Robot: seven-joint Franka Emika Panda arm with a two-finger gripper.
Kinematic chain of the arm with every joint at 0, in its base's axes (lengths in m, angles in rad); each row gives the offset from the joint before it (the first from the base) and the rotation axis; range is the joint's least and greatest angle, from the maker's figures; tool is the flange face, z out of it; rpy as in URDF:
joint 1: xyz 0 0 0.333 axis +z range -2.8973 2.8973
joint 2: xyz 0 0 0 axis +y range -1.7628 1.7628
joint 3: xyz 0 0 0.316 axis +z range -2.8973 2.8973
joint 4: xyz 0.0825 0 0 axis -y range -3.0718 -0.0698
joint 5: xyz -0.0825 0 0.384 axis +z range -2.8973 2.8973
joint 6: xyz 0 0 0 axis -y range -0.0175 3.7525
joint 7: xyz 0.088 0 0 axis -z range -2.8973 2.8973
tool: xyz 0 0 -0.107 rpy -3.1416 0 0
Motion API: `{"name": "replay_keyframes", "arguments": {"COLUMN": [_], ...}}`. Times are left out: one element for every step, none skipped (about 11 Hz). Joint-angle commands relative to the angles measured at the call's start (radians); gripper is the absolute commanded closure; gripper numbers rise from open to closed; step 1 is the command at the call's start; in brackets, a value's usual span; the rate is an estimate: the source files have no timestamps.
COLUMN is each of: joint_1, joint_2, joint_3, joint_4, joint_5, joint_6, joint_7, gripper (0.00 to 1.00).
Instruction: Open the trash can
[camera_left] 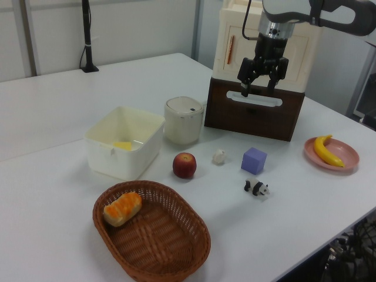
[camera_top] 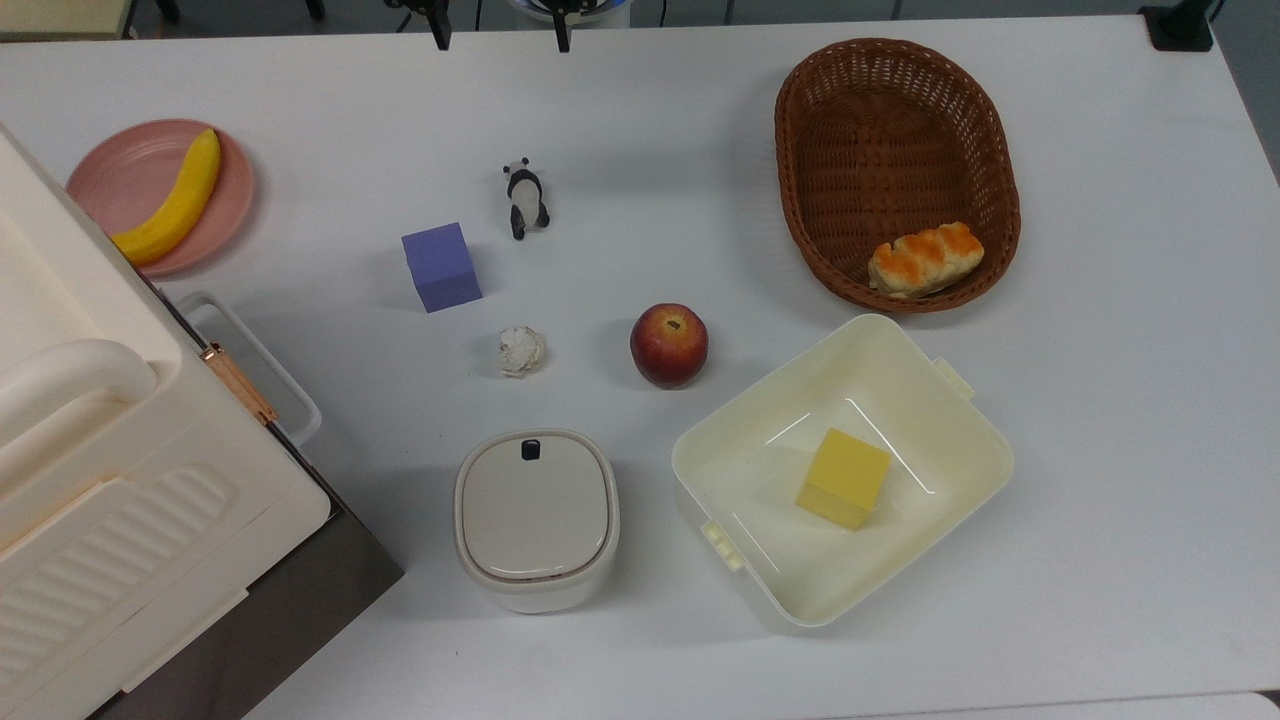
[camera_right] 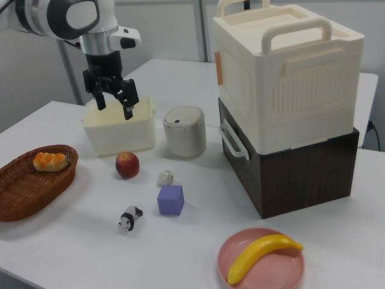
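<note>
The trash can (camera_top: 536, 520) sits on the worktop (camera_top: 1100, 420) with its lid (camera_top: 534, 506) flat and closed, between the pale-yellow tub (camera_top: 960, 470) and the big cream box (camera_top: 110, 470) on its dark base, with the apple (camera_top: 669, 345) and a crumpled paper ball (camera_top: 521, 351) near it. The hand (camera_right: 112, 99) hangs high above the worktop, fingers spread apart and holding nothing, well apart from the can. The likely trouble is a descent that misses the small black button (camera_top: 530, 450), which lies near the lid's edge: a push on bare lid would probably slide or tip the light can instead of releasing it, and a wide approach could clip the tub wall just beside it. The top view gives the button's exact place on the lid; the right view shows the hand's height, and the left view sets the hand (camera_left: 261, 83) against the box front
</note>
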Motion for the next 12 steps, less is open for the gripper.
{"name": "replay_keyframes", "arguments": {"joint_1": [-0.005, -0.005, -0.005, -0.005, -0.003, -0.003, -0.002, -0.002, -0.002, -0.003, -0.003, -0.006], "joint_2": [0.006, 0.008, 0.009, 0.013, 0.017, 0.020, 0.025, 0.028, 0.032, 0.046, 0.060, 0.081], "joint_3": [0.008, 0.008, 0.008, 0.008, 0.010, 0.013, 0.014, 0.016, 0.028, 0.034, 0.034, 0.034], "joint_4": [0.010, 0.007, 0.004, -0.004, -0.004, -0.005, -0.008, -0.015, -0.016, -0.015, -0.012, -0.007], "joint_5": [0.021, 0.019, 0.019, 0.019, 0.018, 0.018, 0.019, 0.019, 0.018, 0.018, 0.018, 0.019], "joint_6": [0.011, 0.017, 0.043, 0.075, 0.112, 0.151, 0.203, 0.233, 0.249, 0.281, 0.321, 0.362], "joint_7": [-0.015, -0.015, -0.015, -0.013, -0.013, -0.013, -0.013, -0.012, 0.007, 0.026, 0.034, 0.036], "gripper": [0.00, 0.06, 0.53, 0.80, 0.95, 1.00, 1.00, 1.00, 1.00, 1.00, 1.00, 1.00]}}
